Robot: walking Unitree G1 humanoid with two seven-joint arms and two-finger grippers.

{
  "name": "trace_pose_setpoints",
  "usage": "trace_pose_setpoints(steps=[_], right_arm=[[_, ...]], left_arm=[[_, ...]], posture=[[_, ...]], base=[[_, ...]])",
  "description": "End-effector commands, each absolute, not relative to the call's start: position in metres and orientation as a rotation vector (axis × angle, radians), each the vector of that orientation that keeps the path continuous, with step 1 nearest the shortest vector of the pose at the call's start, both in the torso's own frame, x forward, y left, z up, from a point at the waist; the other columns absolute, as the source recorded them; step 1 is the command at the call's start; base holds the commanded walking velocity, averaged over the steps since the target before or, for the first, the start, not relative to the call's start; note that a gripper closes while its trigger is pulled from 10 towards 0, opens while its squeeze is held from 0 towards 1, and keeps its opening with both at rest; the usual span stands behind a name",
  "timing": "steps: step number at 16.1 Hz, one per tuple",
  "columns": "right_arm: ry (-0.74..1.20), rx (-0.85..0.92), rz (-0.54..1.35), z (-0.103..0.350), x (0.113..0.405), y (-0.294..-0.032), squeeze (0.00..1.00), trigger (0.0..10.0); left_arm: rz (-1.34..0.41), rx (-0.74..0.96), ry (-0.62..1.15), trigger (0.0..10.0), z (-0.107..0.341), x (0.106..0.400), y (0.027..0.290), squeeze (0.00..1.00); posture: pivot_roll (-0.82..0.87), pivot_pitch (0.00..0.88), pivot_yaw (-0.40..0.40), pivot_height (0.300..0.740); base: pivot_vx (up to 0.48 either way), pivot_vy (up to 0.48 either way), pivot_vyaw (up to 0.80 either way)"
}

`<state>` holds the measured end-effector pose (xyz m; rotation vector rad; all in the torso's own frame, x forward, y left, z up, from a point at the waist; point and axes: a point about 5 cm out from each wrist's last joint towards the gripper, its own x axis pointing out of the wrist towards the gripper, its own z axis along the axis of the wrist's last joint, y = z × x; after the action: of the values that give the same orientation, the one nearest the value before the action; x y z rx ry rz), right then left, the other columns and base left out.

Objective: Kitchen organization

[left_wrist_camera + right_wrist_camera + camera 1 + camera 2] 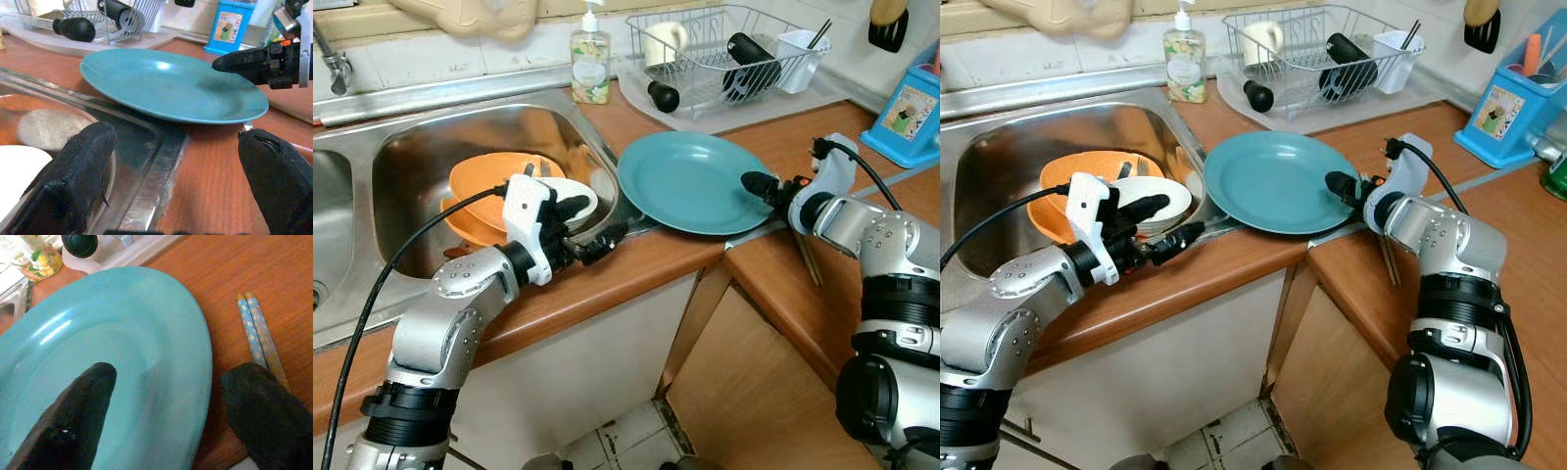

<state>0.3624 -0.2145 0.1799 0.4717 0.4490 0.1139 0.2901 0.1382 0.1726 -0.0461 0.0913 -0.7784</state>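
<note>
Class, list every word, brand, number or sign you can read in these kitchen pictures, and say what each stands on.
No text can be read.
Soap bottle: label with a printed picture, lettering too small.
Blue box: picture panel, any words too blurred.

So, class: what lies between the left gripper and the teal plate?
In the left wrist view, the left gripper faces the plate across the sink rim and a bare strip of wooden counter.
</note>
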Motion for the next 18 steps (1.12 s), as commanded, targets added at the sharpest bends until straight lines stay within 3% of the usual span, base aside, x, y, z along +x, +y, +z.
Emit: trace_pose_setpoints(steps=[1,2,9,10,12,13,15,18], right_arm=[[0.428,0.479,0.1,0.186,0.361,-0.221,0.34,10.0],[0.418,0.494,0.079,0.186,0.36,-0.225,0.0,10.0],[0.462,0.539,0.148,0.176,0.356,-0.21,0.0,10.0],[0.464,0.539,0.148,0.176,0.356,-0.209,0.0,9.5],[0.482,0.56,0.163,0.172,0.356,-0.204,0.0,3.9],[0.489,0.561,0.165,0.17,0.355,-0.202,0.0,2.4],[0.499,0.581,0.178,0.168,0.354,-0.199,0.0,0.3],[0.498,0.606,0.186,0.168,0.354,-0.197,0.0,0.0]], left_arm=[[-0.804,-0.038,0.101,10.0,0.173,0.287,0.136,0.0],[-0.811,-0.034,0.107,10.0,0.173,0.286,0.136,0.0],[-0.83,-0.028,0.121,10.0,0.172,0.286,0.135,0.0],[-0.83,-0.027,0.122,10.0,0.172,0.286,0.135,0.0],[-0.832,-0.028,0.13,10.0,0.171,0.284,0.135,0.0],[-0.833,-0.028,0.132,10.0,0.17,0.284,0.135,0.0],[-0.835,-0.028,0.133,10.0,0.171,0.285,0.134,0.0],[-0.836,-0.027,0.134,10.0,0.17,0.285,0.133,0.0]], posture=[[-0.15,0.0,0.004,0.74],[-0.15,0.0,0.005,0.74],[-0.15,0.0,0.009,0.74],[-0.15,0.0,0.009,0.74],[-0.16,0.0,0.008,0.74],[-0.16,0.0,0.008,0.74],[-0.16,0.0,0.008,0.74],[-0.16,0.0,0.008,0.74]], base=[[0.0,0.0,0.0],[0.0,0.0,0.0],[0.0,0.0,0.0],[0.0,0.0,0.0],[0.0,0.0,0.0],[0.0,0.0,0.0],[0.0,0.0,0.0],[0.0,0.0,0.0]])
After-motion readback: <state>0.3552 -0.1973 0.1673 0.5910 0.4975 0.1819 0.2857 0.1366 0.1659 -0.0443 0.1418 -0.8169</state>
